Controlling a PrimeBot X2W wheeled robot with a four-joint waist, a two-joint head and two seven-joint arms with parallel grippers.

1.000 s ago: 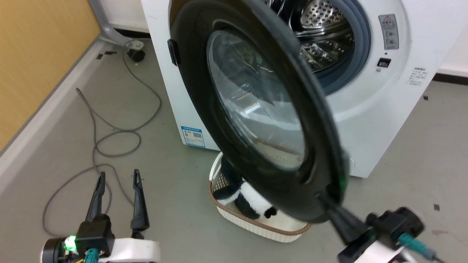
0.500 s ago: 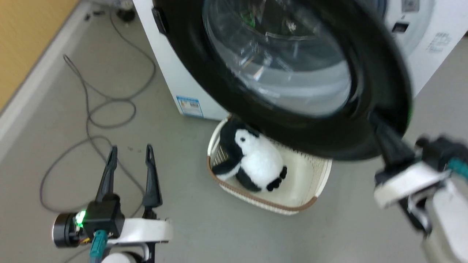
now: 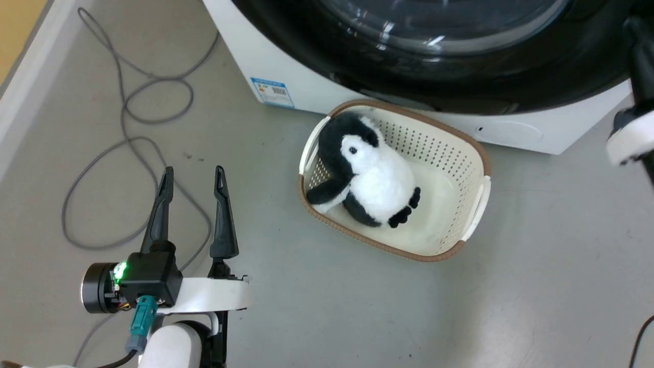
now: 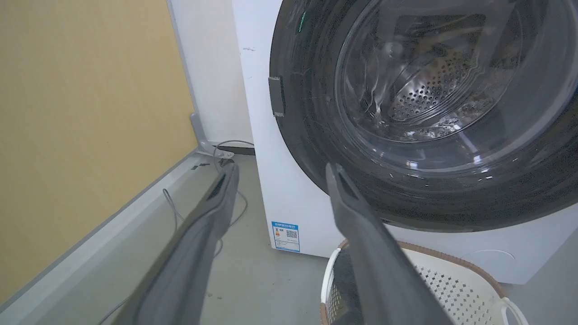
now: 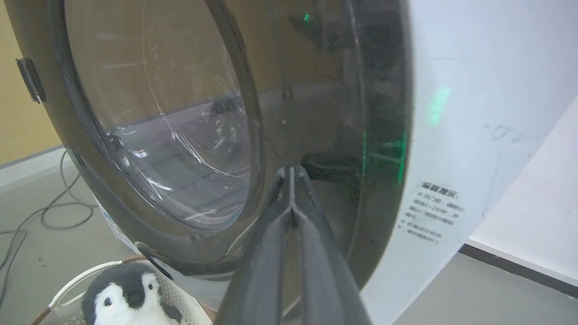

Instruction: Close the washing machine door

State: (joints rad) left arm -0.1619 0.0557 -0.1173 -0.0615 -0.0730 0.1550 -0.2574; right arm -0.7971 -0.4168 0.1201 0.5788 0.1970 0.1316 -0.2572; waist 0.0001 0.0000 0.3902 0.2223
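The washing machine door (image 3: 357,66), a glossy black disc with a bulging glass window (image 4: 433,90), lies close against the white washing machine (image 3: 240,46); whether it is latched I cannot tell. Through the glass the perforated steel drum (image 4: 424,90) shows. My right gripper (image 5: 291,170) is shut, its tips touching the door's (image 5: 316,113) black face near its right rim; in the head view it (image 3: 636,30) sits at the upper right edge. My left gripper (image 3: 193,176) stands open over the floor, left of the machine, holding nothing, and its fingers (image 4: 216,198) frame the door's hinge side.
A cream basket (image 3: 475,204) holding a plush penguin (image 3: 375,179) stands on the floor just before the machine. A grey cable (image 3: 133,102) loops over the floor on the left. A yellow wall (image 4: 90,113) with a grey skirting runs along that side.
The door has swung from wide open to against the machine's front, with my shut right gripper following it. The head camera has tilted down, uncovering the basket. My left gripper stays open.
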